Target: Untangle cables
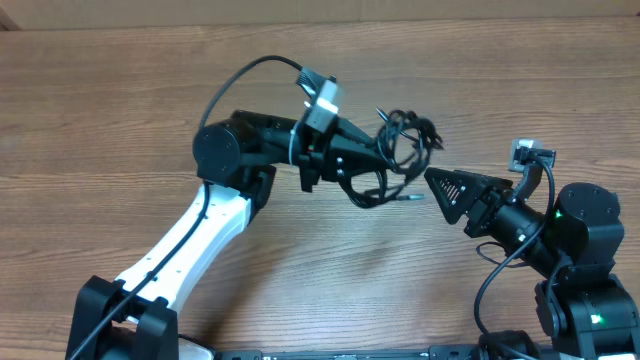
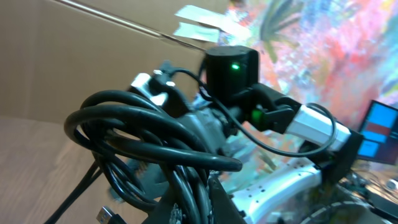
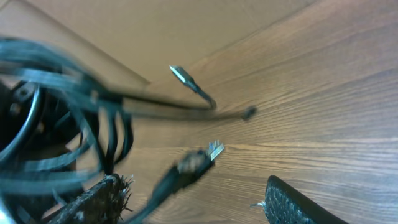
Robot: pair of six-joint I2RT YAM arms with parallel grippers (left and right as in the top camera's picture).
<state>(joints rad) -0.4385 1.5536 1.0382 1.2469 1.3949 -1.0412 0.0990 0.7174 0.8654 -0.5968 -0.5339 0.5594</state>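
Observation:
A knot of thin black cables point(image 1: 400, 150) hangs above the middle of the wooden table point(image 1: 120, 120). My left gripper point(image 1: 385, 160) is shut on the bundle and holds it off the table; in the left wrist view several loops point(image 2: 143, 143) run between its fingers point(image 2: 196, 199), and a silver plug point(image 2: 102, 216) dangles at lower left. My right gripper point(image 1: 445, 192) is open just right of the bundle. In the right wrist view a silver-tipped plug point(image 3: 211, 150) hangs between its open fingers point(image 3: 199, 199), and the blurred loops point(image 3: 56, 124) fill the left side.
The right arm's base point(image 1: 585, 250) stands at the right front, the left arm's base point(image 1: 130, 310) at the left front. A thick black arm wire point(image 1: 245, 75) loops over the left arm. Bare wood lies around the bundle.

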